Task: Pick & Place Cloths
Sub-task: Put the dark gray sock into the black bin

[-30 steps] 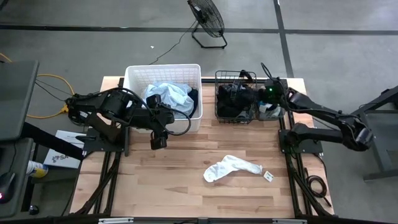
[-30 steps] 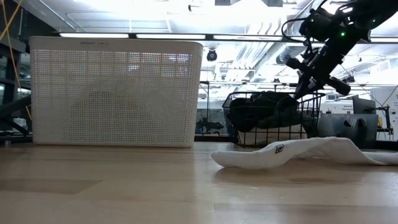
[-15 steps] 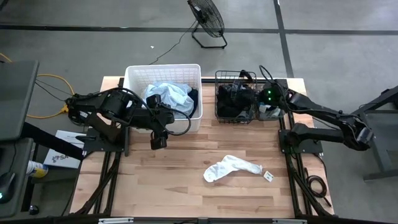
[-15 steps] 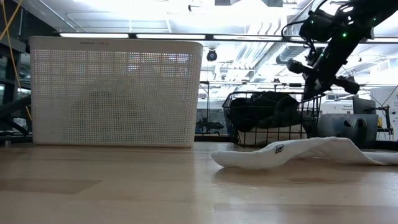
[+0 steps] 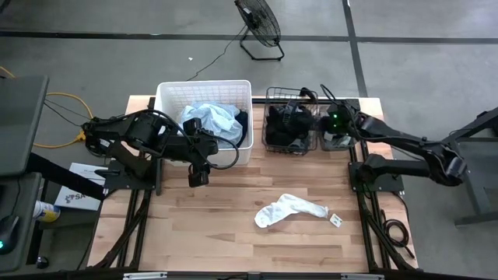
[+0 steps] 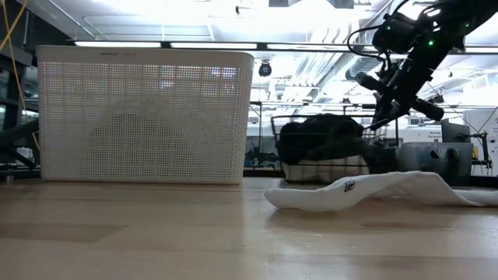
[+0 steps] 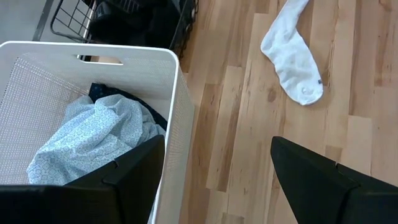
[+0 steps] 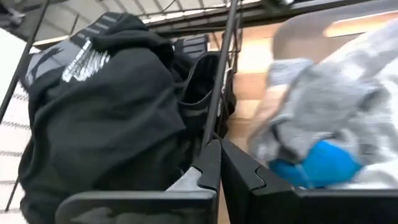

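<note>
Gripping the wire basket's [image 5: 289,129] right rim, the right gripper [image 5: 330,123] is closed; open-fingered left gripper [image 5: 197,176] idles beside tub [image 5: 204,92].

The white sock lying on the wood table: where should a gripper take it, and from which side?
Probably straight down from above, at the bunched wider end of the white sock nearest the left gripper. The sock lies flat and limp on the table, so only that crumpled end seems to offer a raised fold to pinch. Open wood surrounds it; a small tag lies apart, beyond its narrow end.
</note>
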Action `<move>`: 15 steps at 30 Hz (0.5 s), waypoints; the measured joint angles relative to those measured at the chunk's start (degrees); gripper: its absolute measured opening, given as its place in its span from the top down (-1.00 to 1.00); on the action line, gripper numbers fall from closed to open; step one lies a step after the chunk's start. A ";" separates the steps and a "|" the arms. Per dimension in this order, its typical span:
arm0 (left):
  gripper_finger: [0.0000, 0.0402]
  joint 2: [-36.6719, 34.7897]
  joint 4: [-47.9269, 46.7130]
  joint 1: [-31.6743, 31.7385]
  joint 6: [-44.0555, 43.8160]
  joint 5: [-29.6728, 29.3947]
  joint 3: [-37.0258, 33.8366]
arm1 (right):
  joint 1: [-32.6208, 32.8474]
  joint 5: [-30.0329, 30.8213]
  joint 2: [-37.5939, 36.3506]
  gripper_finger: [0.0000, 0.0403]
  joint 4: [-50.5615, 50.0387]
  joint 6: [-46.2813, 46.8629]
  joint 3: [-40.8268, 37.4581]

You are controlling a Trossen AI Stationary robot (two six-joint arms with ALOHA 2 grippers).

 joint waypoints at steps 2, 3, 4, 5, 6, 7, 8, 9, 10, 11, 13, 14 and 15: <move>-0.44 0.00 0.00 0.00 0.00 0.01 0.00 | 0.58 -0.93 0.91 0.99 1.23 -0.45 0.00; -0.44 0.00 0.00 0.00 0.00 0.00 0.00 | 0.90 -1.50 1.56 0.99 2.02 -0.70 0.00; -0.44 0.00 0.00 0.00 0.00 0.01 0.00 | 1.21 -2.07 2.34 0.99 3.05 -0.78 0.00; -0.44 0.00 0.00 0.00 0.00 0.01 0.00 | 1.52 -2.58 3.16 0.99 4.09 -0.84 0.00; -0.44 0.00 0.00 0.00 0.00 0.00 0.00 | 1.81 -2.97 3.87 0.99 4.95 -0.87 0.00; -0.44 0.00 0.00 0.00 0.00 0.00 0.00 | 2.03 -2.99 4.39 0.99 5.61 -0.86 0.00; -0.44 0.00 0.00 0.00 0.00 0.02 0.00 | 2.04 -2.98 4.70 0.99 6.04 -0.83 0.00; -0.44 0.00 0.00 0.00 0.00 0.07 0.00 | 2.00 -2.89 4.82 0.99 6.45 -0.81 0.00; -0.44 0.00 0.00 0.00 0.00 0.17 0.00 | 1.96 -2.61 4.82 0.99 6.79 -0.81 0.00; -0.44 0.00 0.00 0.00 0.00 0.36 0.00 | 1.94 -1.80 4.80 0.99 7.10 -0.79 0.00; -0.44 0.00 -0.02 0.00 -0.02 0.75 0.00 | 1.91 0.45 4.54 0.99 7.04 0.27 0.00; -0.44 0.00 -0.02 0.00 0.00 0.79 0.00 | 1.70 1.49 4.34 0.99 6.81 0.73 0.00; -0.44 0.00 -0.02 0.00 0.00 0.83 0.00 | 1.36 2.12 4.27 0.99 6.84 0.89 0.01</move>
